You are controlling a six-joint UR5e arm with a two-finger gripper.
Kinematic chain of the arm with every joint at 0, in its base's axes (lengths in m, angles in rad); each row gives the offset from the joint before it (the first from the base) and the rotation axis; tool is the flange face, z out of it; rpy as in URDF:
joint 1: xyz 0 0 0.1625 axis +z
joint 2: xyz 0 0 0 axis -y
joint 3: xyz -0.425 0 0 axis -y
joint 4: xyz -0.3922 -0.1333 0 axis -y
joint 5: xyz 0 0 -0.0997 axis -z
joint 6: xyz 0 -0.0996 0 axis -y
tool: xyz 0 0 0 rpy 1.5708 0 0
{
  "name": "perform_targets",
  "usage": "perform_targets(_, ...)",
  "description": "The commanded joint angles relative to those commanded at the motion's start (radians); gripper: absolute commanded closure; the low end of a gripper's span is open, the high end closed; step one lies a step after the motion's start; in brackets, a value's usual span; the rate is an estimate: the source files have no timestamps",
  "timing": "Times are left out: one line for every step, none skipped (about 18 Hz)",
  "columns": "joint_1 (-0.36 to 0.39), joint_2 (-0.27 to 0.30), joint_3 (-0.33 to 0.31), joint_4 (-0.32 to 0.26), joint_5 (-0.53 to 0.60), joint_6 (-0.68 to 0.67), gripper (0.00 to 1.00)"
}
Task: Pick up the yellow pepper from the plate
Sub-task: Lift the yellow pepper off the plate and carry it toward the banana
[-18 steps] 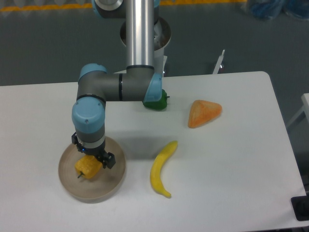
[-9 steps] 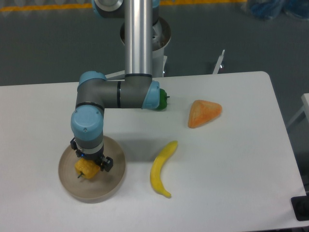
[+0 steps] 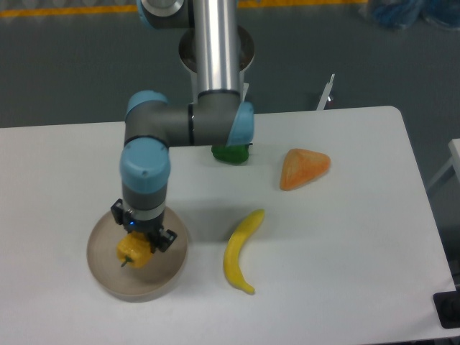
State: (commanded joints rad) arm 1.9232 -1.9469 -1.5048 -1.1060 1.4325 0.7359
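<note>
A robot arm reaches down from the top of the view, bends at a grey and blue elbow, and points its hand [image 3: 138, 246] straight down over the plate [image 3: 105, 277]. The hand is closed on the pepper [image 3: 134, 250], a small yellow-orange one with a short dark stem pointing down and to the left. The black fingers [image 3: 164, 238] sit against the pepper's upper sides. Whether the pepper touches the plate or hangs just above it cannot be told from this angle.

The plate is round and tan, near the front left of the worktop [image 3: 345, 273], well in from the edges. A banana [image 3: 239, 251] lies just to its right, curved and apart from the rim. Further back and right sits an orange wedge [image 3: 304, 167]. A green pepper [image 3: 231, 153] shows partly under the arm's elbow. Wide bare white surface lies to the right and in front.

The worktop is white with rounded corners. Behind it is a dark grey floor with a yellow line along the top, and the arm's round base.
</note>
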Motion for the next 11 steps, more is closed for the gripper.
perform_targets(0.046,0.035,-0.006,-0.003,0.005,0.058,0.81)
perform_targets(0.080,0.043,-0.003,-0.030,0.006,0.115,0.81)
perform_targets(0.114,0.043,0.000,-0.061,0.006,0.152,0.81)
perform_targets(0.144,0.052,0.000,-0.092,0.006,0.193,0.81)
perform_targets(0.173,0.071,0.000,-0.118,0.008,0.247,0.81)
perform_targets(0.215,0.086,-0.003,-0.149,0.015,0.317,0.81)
perform_targets(0.236,0.086,-0.005,-0.167,0.022,0.350,0.82)
perform_targets(0.275,0.086,-0.006,-0.195,0.032,0.393,0.82)
perform_targets(0.301,0.088,-0.005,-0.216,0.043,0.431,0.82)
perform_targets(0.324,0.088,-0.005,-0.230,0.061,0.480,0.82)
perform_targets(0.345,0.088,-0.003,-0.233,0.078,0.523,0.82)
